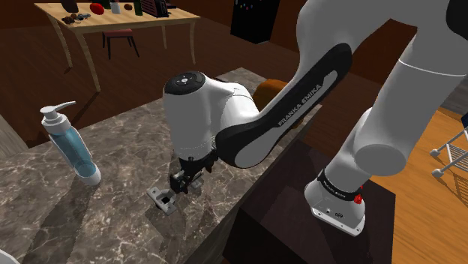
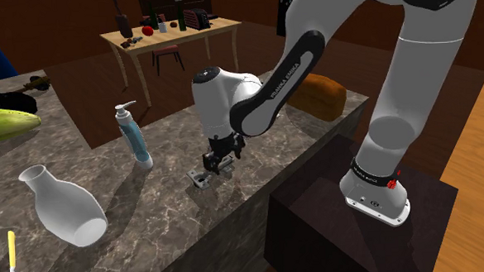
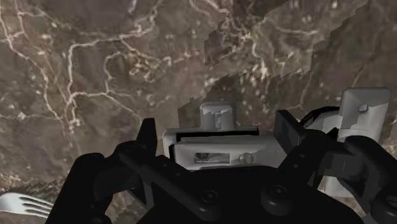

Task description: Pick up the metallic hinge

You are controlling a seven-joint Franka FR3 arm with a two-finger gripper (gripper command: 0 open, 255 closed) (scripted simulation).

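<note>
The gripper (image 3: 219,132) is down close over the countertop (image 3: 95,70), a dark brown stone veined in white. Its two black fingers (image 3: 148,135) stand apart with the hinge (image 3: 219,153) between them. The hinge is a pale grey, metallic-looking piece lying flat on the stone. The wrist view shows a thin dark sliver between one finger and the near end of the hinge, while the other finger overlaps the far end, so contact there cannot be judged. Outside that finger sits another pale block, and whether it belongs to the hinge cannot be told. The wrist view also catches the tines of a fork (image 3: 22,203) at the edge of the hand. The shoulder view shows the hinge resting on the counter near its front edge, just under the fingertips, and towards that view's left stands a pump bottle (image 1: 71,146) of blue liquid, well apart from the hinge. The second exterior view adds a white vase (image 2: 65,210) standing upright nearer that camera and a brown loaf (image 2: 322,93) at the counter's far end. It also shows the dark stand (image 2: 335,227) beside the counter and a wooden table (image 2: 179,34) behind.
</note>
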